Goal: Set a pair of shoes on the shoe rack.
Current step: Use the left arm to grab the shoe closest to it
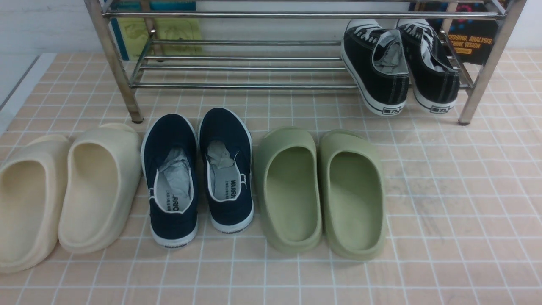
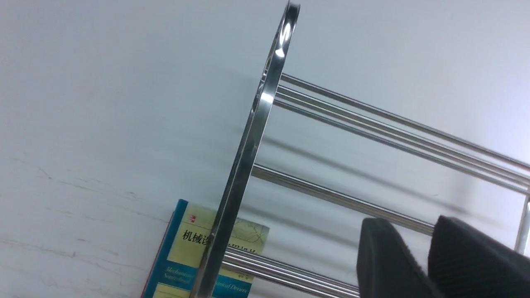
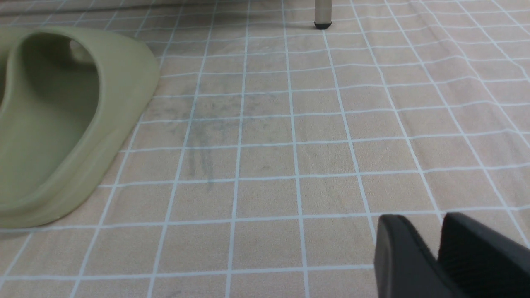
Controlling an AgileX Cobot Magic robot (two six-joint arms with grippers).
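Hovering with its black fingers a narrow slit apart and gripping nothing, the left pincer (image 2: 420, 231) faces the upper bars of the shoe rack (image 2: 248, 157). A chrome upright stands ahead of it, and a book (image 2: 198, 256) leans beyond against the white wall. The right pincer (image 3: 434, 225), likewise slightly parted and empty, sits low over the bench (image 3: 314, 165), with a green clog (image 3: 70, 124) ahead and off to one side and a rack foot (image 3: 322, 16) well beyond. The pair of shoes (image 1: 224, 127) lies on the bench before the rack, toes toward it, between the cream clogs (image 1: 101, 182) and the green clogs (image 1: 292, 186), clear of both pincers. Black lace-up sneakers (image 1: 381, 72) rest on the rack's lower shelf.
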